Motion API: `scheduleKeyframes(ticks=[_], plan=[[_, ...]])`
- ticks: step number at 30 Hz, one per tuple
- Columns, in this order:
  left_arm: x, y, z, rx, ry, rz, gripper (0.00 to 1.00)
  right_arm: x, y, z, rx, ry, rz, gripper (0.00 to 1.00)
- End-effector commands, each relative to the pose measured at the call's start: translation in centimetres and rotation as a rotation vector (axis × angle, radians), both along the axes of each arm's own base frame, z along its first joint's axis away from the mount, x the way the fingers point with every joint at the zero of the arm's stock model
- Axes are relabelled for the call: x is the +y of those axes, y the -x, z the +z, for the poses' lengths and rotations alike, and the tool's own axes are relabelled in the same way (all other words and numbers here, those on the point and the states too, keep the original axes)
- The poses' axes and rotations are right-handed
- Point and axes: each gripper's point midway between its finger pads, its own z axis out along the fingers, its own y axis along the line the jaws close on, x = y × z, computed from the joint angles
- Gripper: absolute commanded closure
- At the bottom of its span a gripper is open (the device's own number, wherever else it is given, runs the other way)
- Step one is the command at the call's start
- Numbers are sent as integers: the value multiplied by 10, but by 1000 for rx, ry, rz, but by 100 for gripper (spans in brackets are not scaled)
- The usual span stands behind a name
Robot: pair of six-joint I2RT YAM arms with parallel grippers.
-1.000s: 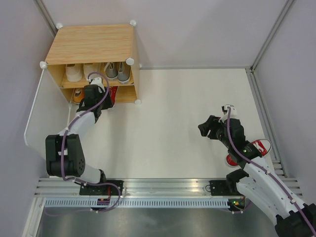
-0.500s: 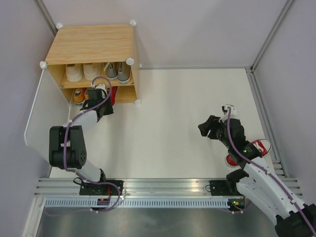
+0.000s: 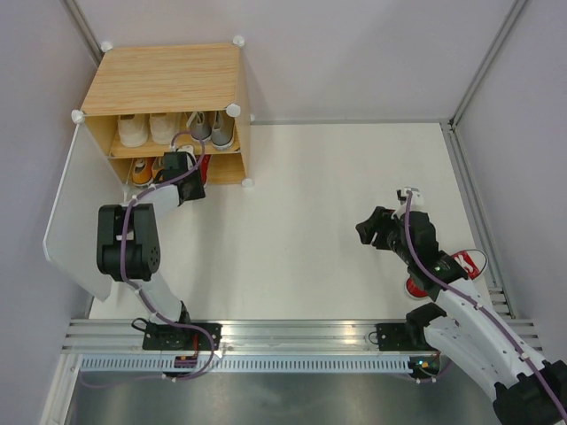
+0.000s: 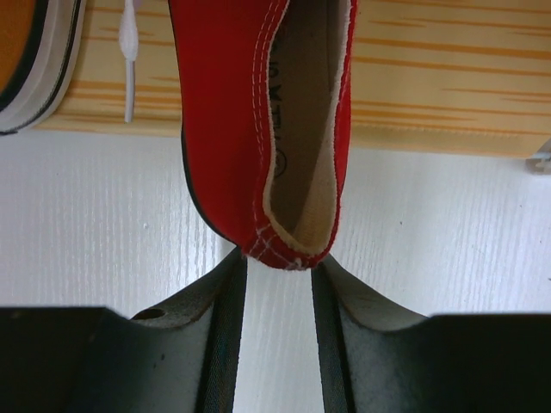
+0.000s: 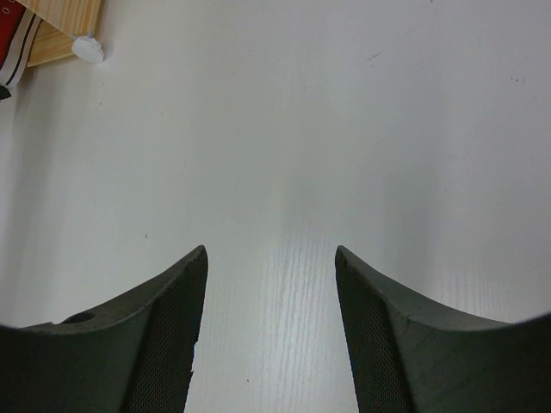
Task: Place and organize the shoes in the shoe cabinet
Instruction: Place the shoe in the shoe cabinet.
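The shoe cabinet (image 3: 168, 80) stands at the far left, its white door (image 3: 71, 221) swung open. Cream shoes (image 3: 146, 130) and grey shoes (image 3: 211, 128) sit on its upper shelf. An orange shoe (image 3: 142, 170) sits in the lower compartment. My left gripper (image 3: 188, 168) is at the lower opening, its tips pinching the heel of a red shoe (image 4: 258, 129) whose toe points into the cabinet. In the left wrist view the gripper (image 4: 278, 258) is narrow on that heel. My right gripper (image 3: 368, 228) hangs open and empty over the bare table. A second red shoe (image 3: 461, 266) lies under the right arm.
A white corner connector (image 5: 88, 48) of the cabinet shows at the top left of the right wrist view. Grey walls enclose the white table (image 3: 337, 195) at the back and sides. A metal rail (image 3: 283, 341) runs along the near edge.
My left gripper has moved down and narrowed on the heel of the red shoe. The right arm has barely moved.
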Motion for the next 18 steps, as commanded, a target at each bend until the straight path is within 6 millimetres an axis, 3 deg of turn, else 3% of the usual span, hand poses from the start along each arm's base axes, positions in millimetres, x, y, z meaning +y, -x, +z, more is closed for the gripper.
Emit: scheduleKeyframes(ticks=[1,7,18], plan=[[5,-34,23,-101,-43,-33,60,-3,-9,9,-40,12,-17,34],[15,-52,26,-114,-92,-14,60,-4,-11,8,-32,20,-23,35],[12,-85,25,-116,-95,-50,60,-9,-14,3,-16,35,-44,34]])
